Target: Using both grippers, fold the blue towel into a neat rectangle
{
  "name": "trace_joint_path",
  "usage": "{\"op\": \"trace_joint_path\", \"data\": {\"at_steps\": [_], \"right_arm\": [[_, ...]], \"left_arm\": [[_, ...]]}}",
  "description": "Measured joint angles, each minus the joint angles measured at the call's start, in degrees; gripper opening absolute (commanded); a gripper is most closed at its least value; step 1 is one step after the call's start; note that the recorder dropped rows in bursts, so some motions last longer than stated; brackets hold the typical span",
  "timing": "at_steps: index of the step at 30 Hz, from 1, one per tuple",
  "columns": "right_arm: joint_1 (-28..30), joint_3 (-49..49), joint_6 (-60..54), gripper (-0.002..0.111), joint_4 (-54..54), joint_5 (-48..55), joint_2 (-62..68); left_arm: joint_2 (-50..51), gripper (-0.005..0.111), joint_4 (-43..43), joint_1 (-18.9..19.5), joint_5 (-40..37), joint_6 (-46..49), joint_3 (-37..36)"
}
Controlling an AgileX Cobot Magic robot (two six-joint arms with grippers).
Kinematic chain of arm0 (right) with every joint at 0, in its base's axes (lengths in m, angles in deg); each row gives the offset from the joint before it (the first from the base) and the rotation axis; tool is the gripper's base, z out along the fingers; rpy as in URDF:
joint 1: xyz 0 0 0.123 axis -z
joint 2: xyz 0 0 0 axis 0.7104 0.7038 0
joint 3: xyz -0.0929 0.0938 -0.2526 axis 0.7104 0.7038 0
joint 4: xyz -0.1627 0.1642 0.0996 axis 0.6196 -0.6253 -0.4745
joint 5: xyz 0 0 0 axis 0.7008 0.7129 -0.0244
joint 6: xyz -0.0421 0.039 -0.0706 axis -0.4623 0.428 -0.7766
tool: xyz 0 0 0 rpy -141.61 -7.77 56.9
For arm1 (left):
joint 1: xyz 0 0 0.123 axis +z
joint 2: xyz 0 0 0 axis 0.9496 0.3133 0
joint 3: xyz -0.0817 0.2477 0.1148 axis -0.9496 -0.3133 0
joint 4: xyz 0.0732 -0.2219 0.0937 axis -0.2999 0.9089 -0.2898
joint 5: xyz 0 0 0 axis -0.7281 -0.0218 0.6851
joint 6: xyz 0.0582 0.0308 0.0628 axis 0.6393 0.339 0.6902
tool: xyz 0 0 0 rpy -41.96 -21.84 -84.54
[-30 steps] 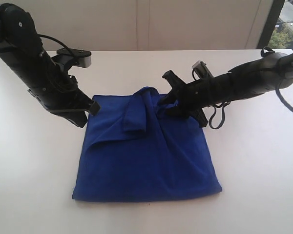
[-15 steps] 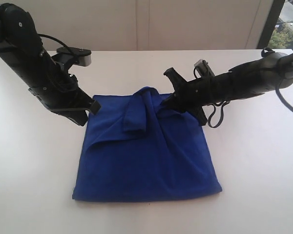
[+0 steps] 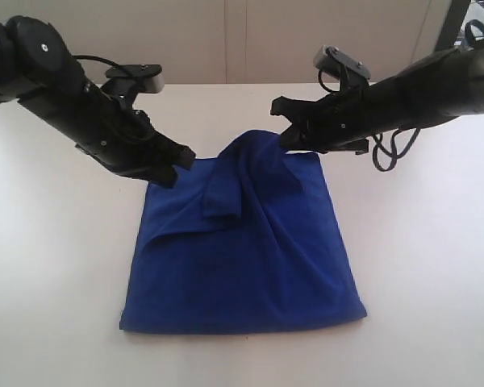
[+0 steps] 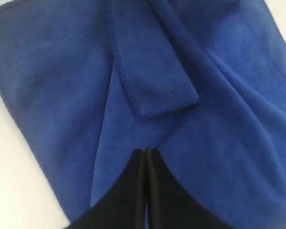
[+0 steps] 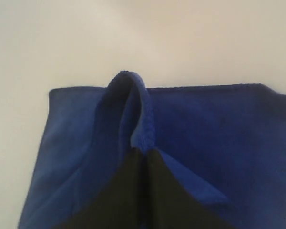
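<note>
White table (image 3: 48, 282) runs back to a pale wall (image 3: 226, 40), with bare surface on both sides of the blue towel (image 3: 250, 258) and in front of it. The towel lies near the middle, its near edge straight and flat, its far edge bunched.

The left arm (image 3: 73, 105) slants down from the far left. The right arm (image 3: 419, 89) reaches in from the far right, nearly level.

The right gripper (image 3: 284, 143) is clamped on a ridge of the towel's far edge – the cloth rises in a peak to its fingers. The left gripper (image 3: 184, 161) hovers at the far-left corner, fingers (image 4: 138, 164) pressed together; whether they pinch cloth I cannot tell. A narrow flap (image 3: 223, 189) lies folded over between the two.
</note>
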Motion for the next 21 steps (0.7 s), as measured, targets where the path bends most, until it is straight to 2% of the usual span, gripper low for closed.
{"op": "trace_joint_path", "data": {"at_steps": [7, 16, 21], "right_arm": [[0.0, 0.0, 0.0, 0.0, 5.66, -0.22, -0.56], [0.0, 0.0, 0.5, 0.0, 5.99, -0.22, -0.56], [0.0, 0.0, 0.5, 0.0, 5.99, -0.22, -0.56]], "left_arm": [[6.21, 0.001, 4.52, -2.84, 6.95, 0.15, -0.57], [11.53, 0.039, 10.29, -3.09, 9.06, 0.03, -0.66], [12.33, 0.044, 12.29, -3.09, 11.51, 0.03, -0.66]]}}
